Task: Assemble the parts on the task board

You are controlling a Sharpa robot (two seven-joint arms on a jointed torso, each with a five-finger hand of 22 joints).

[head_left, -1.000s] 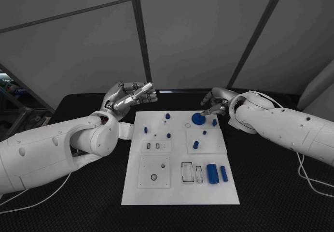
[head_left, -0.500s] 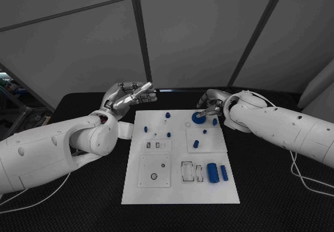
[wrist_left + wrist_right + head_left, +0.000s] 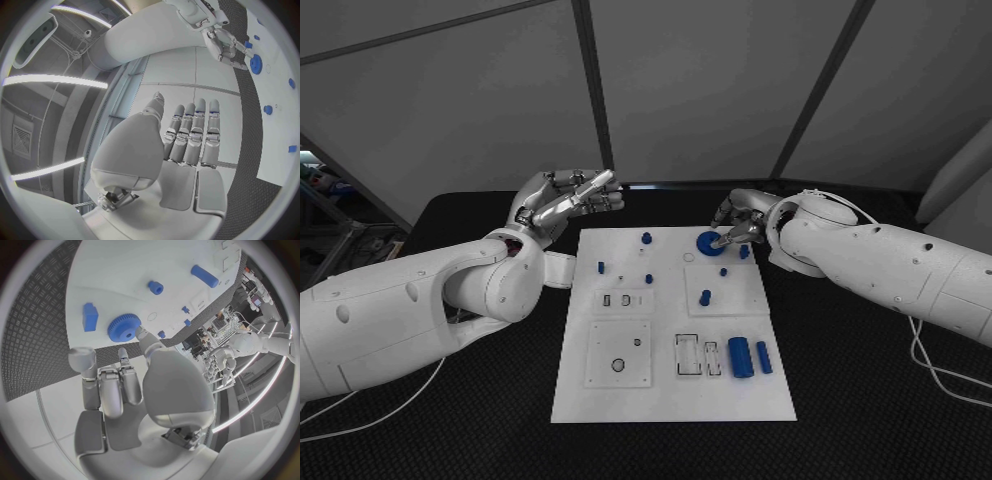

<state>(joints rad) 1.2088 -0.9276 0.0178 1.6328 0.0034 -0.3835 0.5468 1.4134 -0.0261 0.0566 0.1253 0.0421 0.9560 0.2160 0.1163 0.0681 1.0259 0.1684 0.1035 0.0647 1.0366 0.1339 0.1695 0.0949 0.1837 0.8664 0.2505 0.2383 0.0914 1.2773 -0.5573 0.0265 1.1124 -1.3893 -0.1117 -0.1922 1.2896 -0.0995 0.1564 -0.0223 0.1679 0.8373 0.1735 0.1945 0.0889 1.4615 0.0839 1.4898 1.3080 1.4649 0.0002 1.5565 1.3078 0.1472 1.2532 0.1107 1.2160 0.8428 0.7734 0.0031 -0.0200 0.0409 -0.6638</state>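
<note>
The white task board point(image 3: 625, 392) lies in the middle of the black table. A blue gear point(image 3: 711, 244) sits at the board's far right corner, with a blue block point(image 3: 744, 253) beside it. My right hand point(image 3: 741, 222) reaches over that corner, and one fingertip point(image 3: 141, 333) touches the rim of the gear point(image 3: 124, 327); its thumb stays apart from the gear. My left hand point(image 3: 568, 203) is raised beyond the board's far left corner, with its fingers point(image 3: 190, 132) straight and side by side, holding nothing. Small blue pegs point(image 3: 646, 238) stand on the far half of the board.
Two blue cylinders point(image 3: 740, 357) lie side by side near the board's right edge, next to rectangular slots point(image 3: 689, 356). A square plate with a round hole point(image 3: 619, 354) is at the near left. Black table point(image 3: 862, 400) surrounds the board.
My right hand has moved a little left onto the gear; its fingertip now touches it. The gear and my left hand have stayed in place.
</note>
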